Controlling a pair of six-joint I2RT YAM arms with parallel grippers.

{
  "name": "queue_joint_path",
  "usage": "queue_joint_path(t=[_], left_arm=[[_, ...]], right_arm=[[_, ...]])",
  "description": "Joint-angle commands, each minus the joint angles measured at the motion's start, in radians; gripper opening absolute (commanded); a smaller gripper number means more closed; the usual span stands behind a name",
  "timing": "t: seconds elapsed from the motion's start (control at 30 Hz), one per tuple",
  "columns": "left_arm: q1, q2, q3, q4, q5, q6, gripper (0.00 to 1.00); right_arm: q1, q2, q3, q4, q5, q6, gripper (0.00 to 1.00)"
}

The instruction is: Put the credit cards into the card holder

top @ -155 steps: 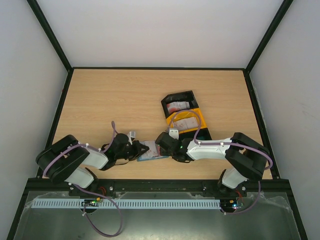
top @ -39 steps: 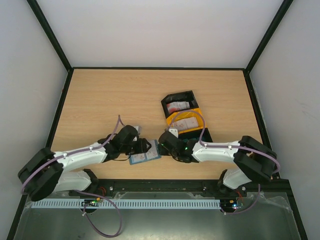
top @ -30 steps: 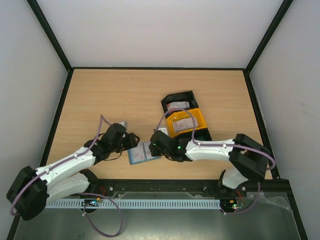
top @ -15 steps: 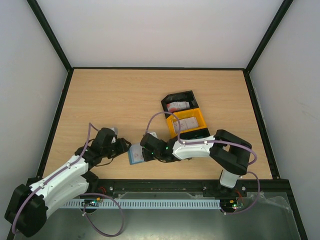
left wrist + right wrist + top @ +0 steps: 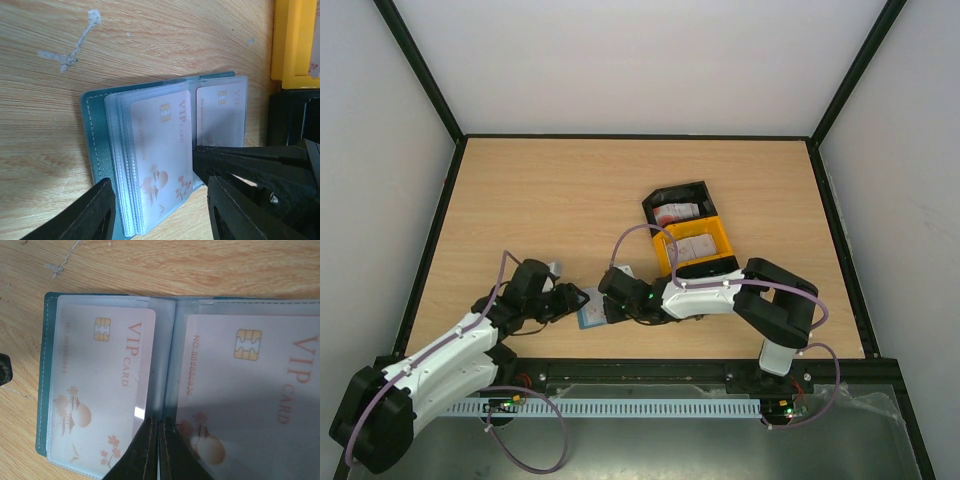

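The teal card holder (image 5: 588, 312) lies open on the wood near the front edge, its clear sleeves fanned out (image 5: 97, 130). Two white credit cards with red VIP print sit inside sleeves, one on the left page (image 5: 105, 385) and one on the right page (image 5: 250, 390). My right gripper (image 5: 159, 440) is shut, its tips resting on the centre fold between the two pages (image 5: 612, 308). My left gripper (image 5: 160, 215) is open, its fingers standing either side of the holder's near edge (image 5: 570, 300). More credit cards lie in the black bin (image 5: 675, 213) and the yellow bin (image 5: 692, 243).
The bin tray runs diagonally right of centre, black bin (image 5: 650, 205) at the back and yellow bin (image 5: 665, 258) in front of it; my right arm crosses its near end. Black frame rails (image 5: 440, 230) edge the table. A white scuff (image 5: 75, 47) marks the wood.
My right gripper has slid left onto the holder and closed its jaws. My left arm has edged left away from the holder, still open. The holder has shifted slightly left.
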Motion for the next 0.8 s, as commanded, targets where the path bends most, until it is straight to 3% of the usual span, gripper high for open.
queue_joint_path(t=[0.0, 0.23, 0.47, 0.77], left_arm=[[0.008, 0.006, -0.009, 0.017, 0.036, 0.005, 0.51], [0.011, 0.016, -0.013, 0.026, 0.032, 0.006, 0.47], [0.014, 0.019, -0.022, 0.039, 0.038, 0.005, 0.47], [0.014, 0.020, -0.033, 0.057, 0.060, 0.001, 0.47]], right_arm=[[0.004, -0.006, 0.017, -0.051, 0.043, 0.007, 0.04], [0.004, -0.092, 0.006, -0.019, 0.022, -0.011, 0.05], [0.004, -0.060, 0.006, -0.011, -0.002, -0.009, 0.09], [0.004, 0.011, 0.023, -0.042, -0.002, -0.001, 0.05]])
